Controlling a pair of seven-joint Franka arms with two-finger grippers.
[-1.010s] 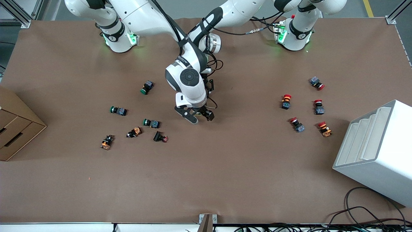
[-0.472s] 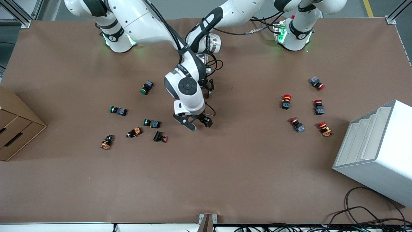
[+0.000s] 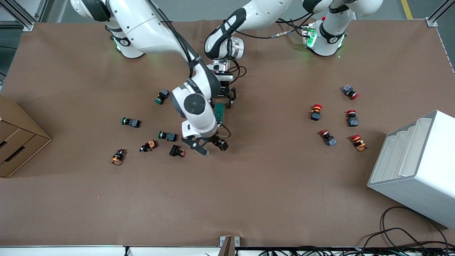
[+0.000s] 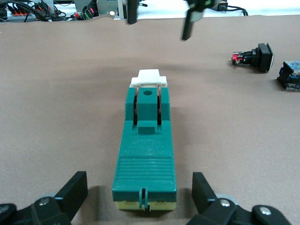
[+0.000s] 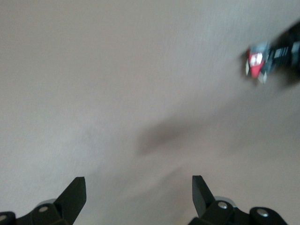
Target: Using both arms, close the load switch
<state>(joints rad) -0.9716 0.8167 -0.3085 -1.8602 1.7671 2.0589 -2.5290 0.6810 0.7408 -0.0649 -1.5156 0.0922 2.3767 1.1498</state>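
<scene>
The load switch (image 3: 219, 113), a dark green block, lies flat on the table's middle. In the left wrist view the load switch (image 4: 145, 150) stretches away from the camera, its white lever (image 4: 148, 78) low at the end nearer the front camera. My left gripper (image 3: 224, 101) is down at the switch's other end and open (image 4: 139, 197), one finger on each side of the block and not touching it. My right gripper (image 3: 210, 147) hangs open over bare table just past the lever end, with nothing between its fingers (image 5: 138, 192).
Green, orange and black push-buttons (image 3: 167, 135) lie toward the right arm's end, the black-and-red one (image 3: 176, 151) closest to the right gripper. Red-capped buttons (image 3: 327, 137) and a white rack (image 3: 416, 167) sit toward the left arm's end. A cardboard box (image 3: 17, 138) stands at the edge.
The right arm has swung down the front view and toward its own end of the table, uncovering the green load switch. The left arm has stayed put.
</scene>
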